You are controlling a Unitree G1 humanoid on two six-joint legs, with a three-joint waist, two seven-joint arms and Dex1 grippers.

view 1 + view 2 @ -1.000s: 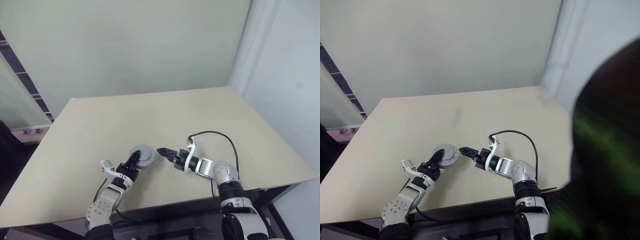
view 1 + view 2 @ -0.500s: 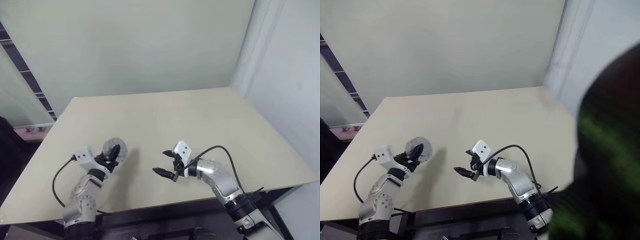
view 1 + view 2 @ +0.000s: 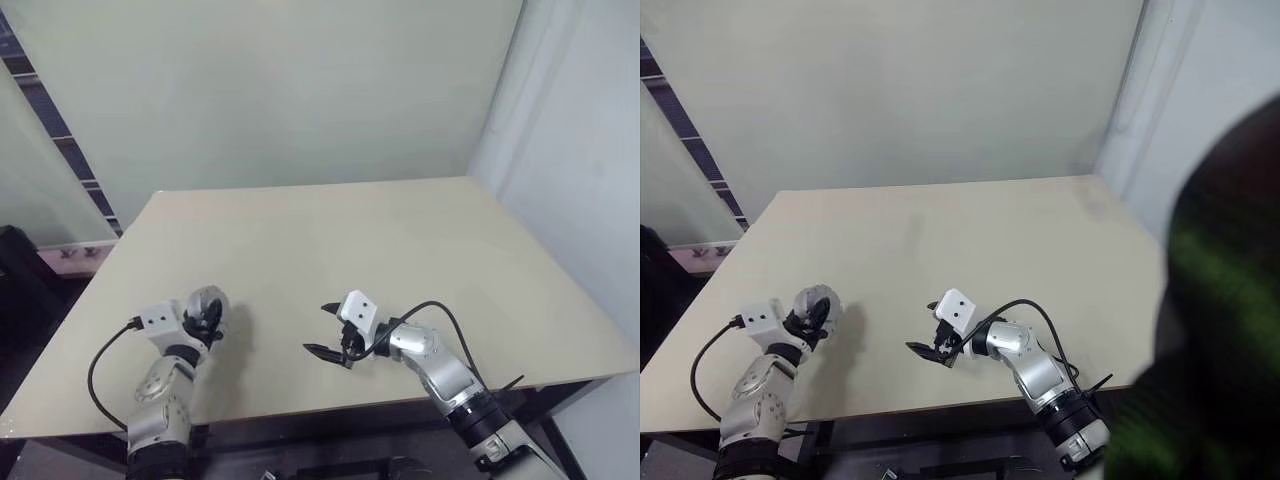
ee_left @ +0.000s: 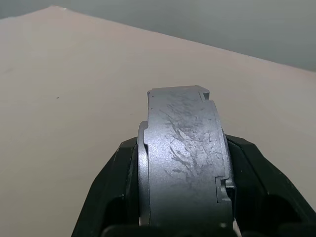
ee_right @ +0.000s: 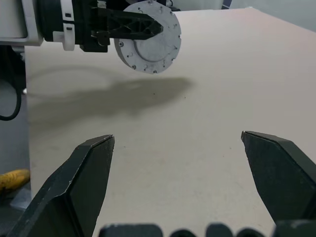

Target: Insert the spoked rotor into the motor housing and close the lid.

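Note:
My left gripper (image 3: pixel 209 313) is shut on a thick round grey part held on edge above the table's left front. Its flat face, the lid (image 5: pixel 148 43), is plain light grey with a raised centre and small holes round the rim. Behind the lid is a scratched grey rim (image 4: pixel 182 158), the motor housing's outer wall, clamped between black fingers (image 4: pixel 111 192). The housing's inside is hidden, and so is the spoked rotor. My right gripper (image 3: pixel 316 328) hovers open and empty to the right of the part, pointing toward it across a gap.
The beige table (image 3: pixel 400 240) stretches far ahead and to the right. Its front edge runs close under both arms. A pale wall stands behind, with a window strip (image 3: pixel 60 140) at the left. A dark blurred shape (image 3: pixel 1220 300) covers the right side of the right eye view.
My left gripper has carried the grey part to the left and rolled it up on edge. My right gripper has drawn back a little and rolled, still open.

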